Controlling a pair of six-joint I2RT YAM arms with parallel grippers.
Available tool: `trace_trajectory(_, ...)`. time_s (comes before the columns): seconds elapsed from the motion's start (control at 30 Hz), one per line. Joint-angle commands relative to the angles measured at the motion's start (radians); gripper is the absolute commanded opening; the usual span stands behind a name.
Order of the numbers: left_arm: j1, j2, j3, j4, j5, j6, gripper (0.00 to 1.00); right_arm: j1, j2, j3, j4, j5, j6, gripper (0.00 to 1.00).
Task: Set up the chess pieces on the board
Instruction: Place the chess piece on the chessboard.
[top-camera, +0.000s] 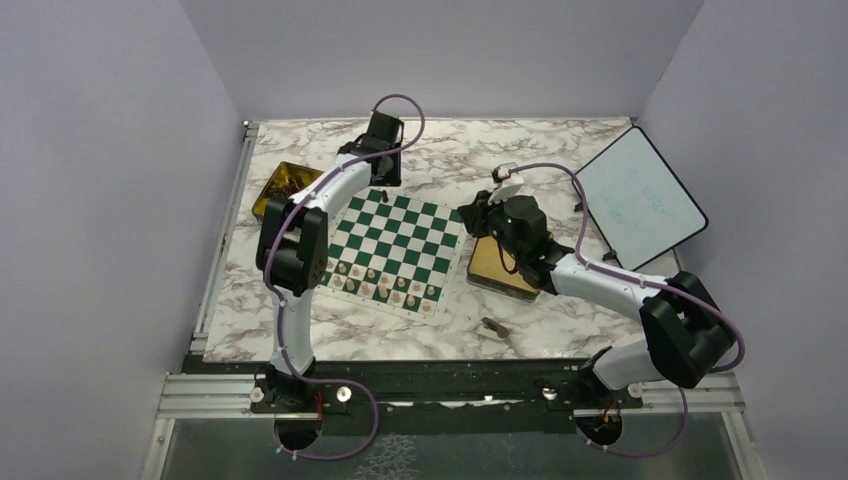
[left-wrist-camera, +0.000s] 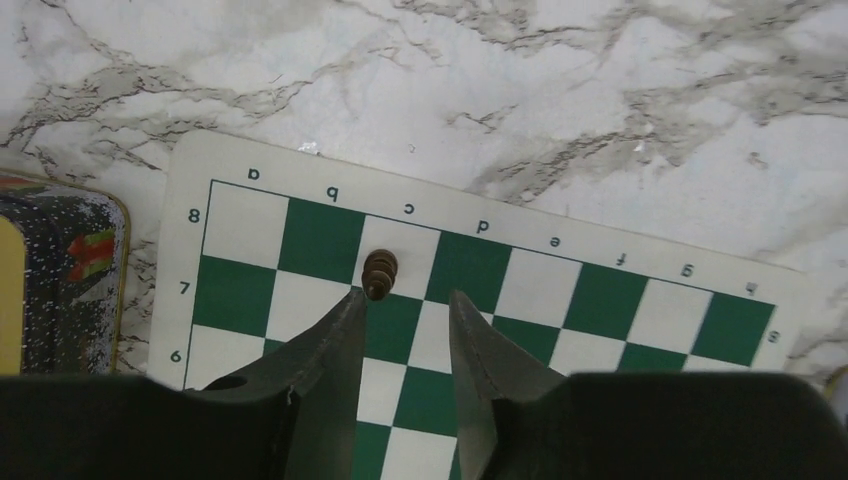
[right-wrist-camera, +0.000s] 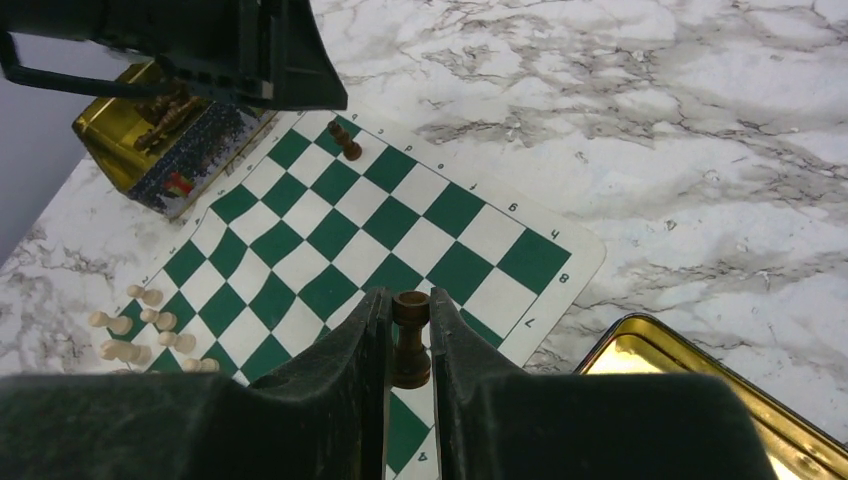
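Chess pieces: pale ones fill two rows along the near edge of the board on the marble surface. One dark piece stands at its far edge, left jaws parted beside it. Right jaws grip a dark rook. Most dark pieces look not yet placed.

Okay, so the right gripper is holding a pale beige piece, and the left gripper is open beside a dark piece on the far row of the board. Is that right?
Not quite. The right wrist view shows the right gripper holding a dark brown piece, not a pale beige one. The rest stands: the left gripper is open beside a dark piece on the far row of the board.
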Motion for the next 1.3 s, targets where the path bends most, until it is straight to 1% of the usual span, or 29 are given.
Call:
trace_trajectory(0.0,-0.003,-0.152,0.054,0.001,0.131,-0.022,0.39,0.003,-0.001,0.057,-0.06,0.002,0.108,0.22)
trace_trajectory(0.1,-0.003,-0.215,0.001,0.05,0.287,-0.006,0.41,0.003,0.004,0.096,-0.101,0.001,0.154,0.22)
trace_trajectory(0.23,-0.003,-0.35,-0.189,0.222,0.509,-0.02,0.43,0.003,-0.008,0.14,-0.164,0.011,0.21,0.23)
trace_trajectory(0.37,-0.004,-0.478,-0.383,0.41,0.661,-0.042,0.44,-0.001,-0.036,0.164,-0.216,0.036,0.281,0.23)
trace_trajectory(0.4,-0.004,-0.508,-0.442,0.46,0.698,-0.046,0.46,-0.004,-0.047,0.166,-0.219,0.039,0.306,0.23)
trace_trajectory(0.5,-0.009,-0.577,-0.559,0.637,0.799,-0.082,0.54,-0.009,-0.074,0.171,-0.209,0.025,0.375,0.23)
trace_trajectory(0.57,-0.019,-0.597,-0.601,0.708,0.838,-0.099,0.57,-0.009,-0.084,0.177,-0.196,-0.003,0.416,0.23)
trace_trajectory(0.63,-0.035,-0.6,-0.619,0.74,0.87,-0.094,0.59,-0.009,-0.089,0.185,-0.188,-0.028,0.449,0.22)
trace_trajectory(0.73,-0.05,-0.594,-0.631,0.762,0.916,-0.087,0.6,-0.009,-0.098,0.189,-0.167,-0.039,0.493,0.22)
trace_trajectory(0.8,-0.058,-0.594,-0.635,0.771,0.918,-0.087,0.62,-0.009,-0.095,0.191,-0.155,-0.047,0.5,0.22)
trace_trajectory(1.0,-0.091,-0.575,-0.609,0.775,0.952,-0.099,0.69,-0.009,-0.074,0.209,-0.16,-0.062,0.507,0.22)
trace_trajectory(1.17,-0.1,-0.559,-0.605,0.772,0.953,-0.103,0.71,-0.009,-0.068,0.202,-0.151,-0.061,0.514,0.22)
trace_trajectory(1.27,-0.1,-0.553,-0.606,0.772,0.94,-0.105,0.69,-0.008,-0.068,0.196,-0.146,-0.074,0.515,0.22)
